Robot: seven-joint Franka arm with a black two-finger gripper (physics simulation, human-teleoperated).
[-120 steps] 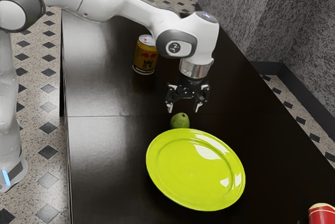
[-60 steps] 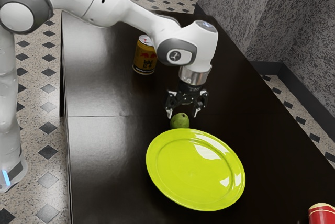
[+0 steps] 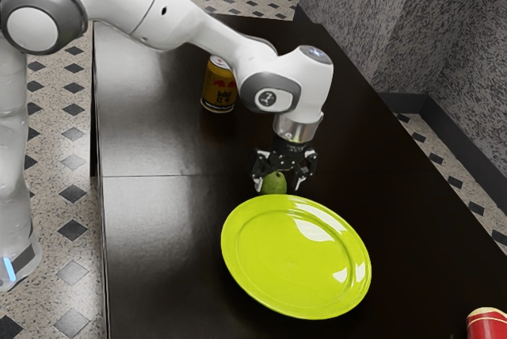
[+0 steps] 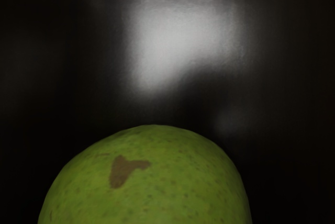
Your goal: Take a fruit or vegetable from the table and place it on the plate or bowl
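On the dark table (image 3: 158, 220), the white arm (image 3: 190, 26) reaches in from the exterior view's upper left. A lime-green plate (image 3: 295, 256) lies below the hand, and a yellow can (image 3: 219, 84) stands well behind it. The gripper (image 3: 280, 179) hangs low with its jaws spread, one on each side of the pear (image 3: 275, 186) and not clamping it. The pear sits on the table just beside the plate's rim. In the wrist view, the pear (image 4: 146, 182) has a brown blotch.
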